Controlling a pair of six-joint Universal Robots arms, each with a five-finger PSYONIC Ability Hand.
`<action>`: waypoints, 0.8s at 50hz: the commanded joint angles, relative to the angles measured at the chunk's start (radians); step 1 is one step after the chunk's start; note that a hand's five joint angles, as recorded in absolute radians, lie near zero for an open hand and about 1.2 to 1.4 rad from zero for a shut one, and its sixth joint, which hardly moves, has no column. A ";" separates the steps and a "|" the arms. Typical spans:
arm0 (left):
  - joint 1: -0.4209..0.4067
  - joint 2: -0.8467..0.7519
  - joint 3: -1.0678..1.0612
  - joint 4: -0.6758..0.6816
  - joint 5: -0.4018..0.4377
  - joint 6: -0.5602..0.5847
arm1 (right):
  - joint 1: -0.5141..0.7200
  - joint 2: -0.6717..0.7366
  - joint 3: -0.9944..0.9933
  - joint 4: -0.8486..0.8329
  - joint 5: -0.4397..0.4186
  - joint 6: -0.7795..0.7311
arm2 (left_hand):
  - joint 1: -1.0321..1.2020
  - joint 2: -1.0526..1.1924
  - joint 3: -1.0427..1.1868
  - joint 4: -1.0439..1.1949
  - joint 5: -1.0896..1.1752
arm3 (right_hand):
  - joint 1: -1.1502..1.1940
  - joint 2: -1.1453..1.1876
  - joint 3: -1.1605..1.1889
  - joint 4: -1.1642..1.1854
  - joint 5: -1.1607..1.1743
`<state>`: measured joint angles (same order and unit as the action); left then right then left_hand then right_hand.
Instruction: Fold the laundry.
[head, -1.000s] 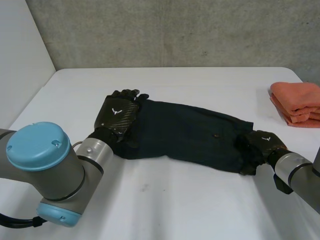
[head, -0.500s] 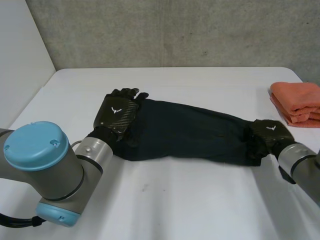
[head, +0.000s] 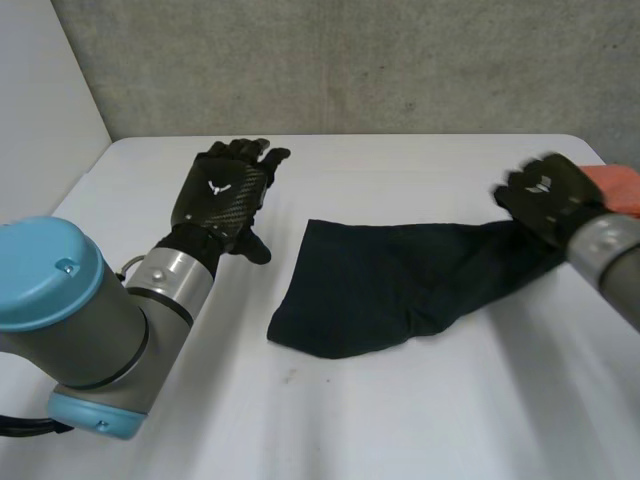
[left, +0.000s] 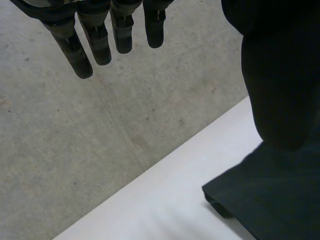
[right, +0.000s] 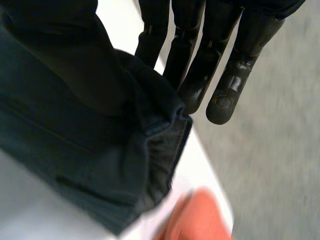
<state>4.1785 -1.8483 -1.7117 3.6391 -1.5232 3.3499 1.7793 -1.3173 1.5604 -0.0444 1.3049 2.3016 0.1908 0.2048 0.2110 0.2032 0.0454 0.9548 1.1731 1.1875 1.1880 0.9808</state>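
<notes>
while the black left hand (head: 222, 190) hovers spread and empty at far left, the black right hand (head: 545, 195) pinches the right end of the dark navy cloth (head: 380, 285).

White table (head: 400, 420) bears a dark garment (head: 380, 285) and orange cloth (head: 622, 190)

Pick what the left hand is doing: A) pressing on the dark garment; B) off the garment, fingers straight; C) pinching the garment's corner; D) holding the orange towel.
B: the left hand is apart from the dark garment, bare table between them, its fingers straight.
</notes>
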 joint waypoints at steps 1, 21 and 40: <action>0.034 0.001 0.038 0.004 -0.002 -0.001 | 0.348 0.176 -0.247 0.005 -0.021 -0.068 | -0.016 -0.030 -0.036 -0.029 -0.045 | 0.441 0.223 0.209 0.208 0.241; 0.091 -0.061 0.155 0.007 -0.035 -0.024 | 0.531 0.464 -0.571 0.120 -0.061 0.211 | -0.015 -0.029 -0.036 -0.028 -0.045 | -0.590 -0.808 -0.822 -0.823 -0.790; -0.023 -0.207 0.352 -0.086 -0.020 -0.168 | 0.278 0.213 -0.396 0.202 0.089 0.886 | 0.011 -0.003 -0.009 -0.001 -0.018 | -0.780 -0.999 -1.013 -1.013 -0.981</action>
<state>4.2082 -2.0111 -1.4041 3.6279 -1.5514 3.2029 2.1446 -1.0594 1.1188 0.0994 1.3743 3.1009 0.1908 0.2048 0.2111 0.2032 0.0454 0.2072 0.2238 0.2169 0.2394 0.0691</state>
